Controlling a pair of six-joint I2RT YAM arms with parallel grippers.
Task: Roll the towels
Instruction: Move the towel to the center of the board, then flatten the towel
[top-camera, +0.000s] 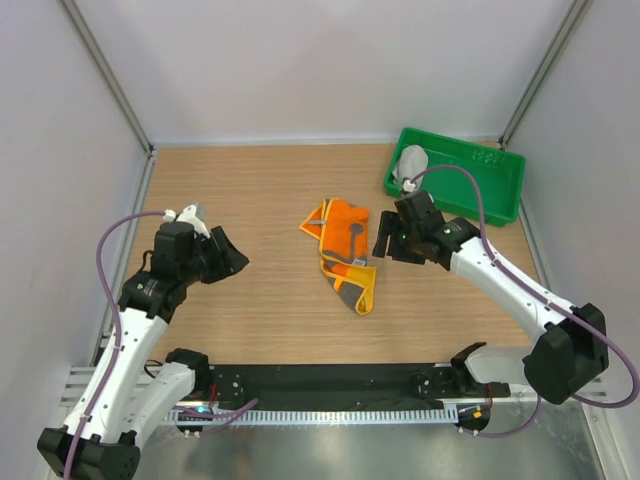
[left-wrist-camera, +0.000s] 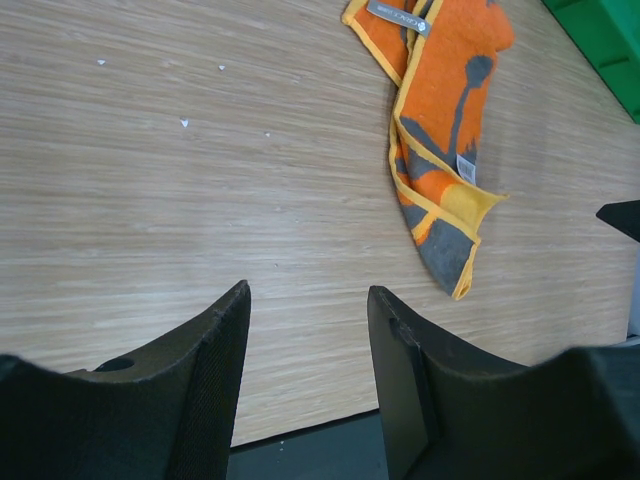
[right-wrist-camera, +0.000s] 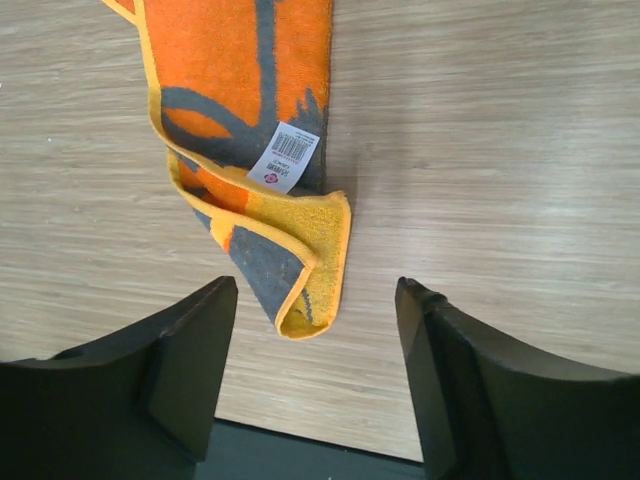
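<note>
Right wrist: crumpled terry orange towel (right-wrist-camera: 240, 120)

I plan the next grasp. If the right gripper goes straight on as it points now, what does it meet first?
Most likely the orange and yellow towel: its folded corner lies just ahead of the right gripper, in line with its open jaws. Depth is unclear; the table might come first.
</note>
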